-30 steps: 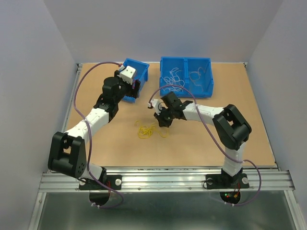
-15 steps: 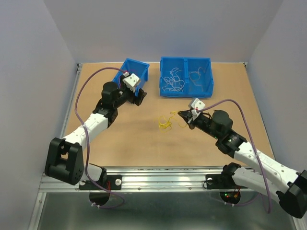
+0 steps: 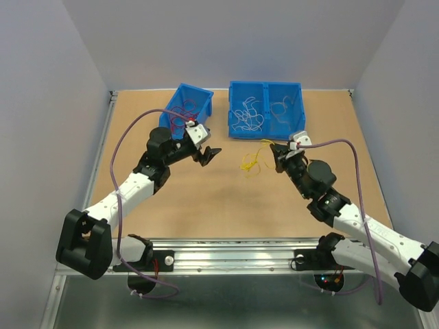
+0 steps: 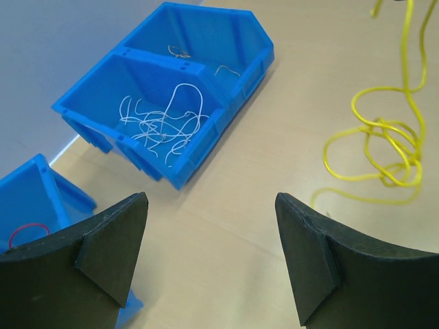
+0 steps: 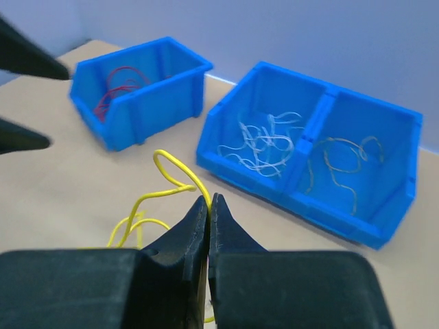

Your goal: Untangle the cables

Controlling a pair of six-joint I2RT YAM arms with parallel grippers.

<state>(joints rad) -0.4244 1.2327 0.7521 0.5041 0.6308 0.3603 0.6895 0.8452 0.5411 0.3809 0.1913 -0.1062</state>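
The left end effector [image 4: 211,202] stands wide open with nothing between its fingers. It hovers over the desk [image 3: 206,205], just in front of the small blue bin [image 3: 206,103] and to the left of the yellow cable [image 3: 250,161]. From the left wrist view, the two dark fingers frame bare desk, with the yellow loops off to the upper right and well clear of them.

The right end effector [image 5: 208,205] is closed tight, and its fingertips pinch a strand of the yellow cable. From the pinch the strand arches up and over, then drops into a loose bunch of curls to the left of and below the fingers. In the top view this bunch lies in the middle of the desk, between the two end effectors and just in front of the double blue bin [image 3: 266,106]. Whether the lowest loops touch the desk cannot be told.

The small blue bin sits at the back left of the desk, turned at an angle, and holds the red cables [image 3: 182,113]. The double blue bin sits at the back centre, apart from the small one. Its left compartment holds a tangle of white cables [image 3: 247,116]. Its right compartment holds a few dull brownish cables [image 3: 281,106], fewer and more spread out than the white ones.

Both arms reach in from the near edge and angle toward the middle of the desk.
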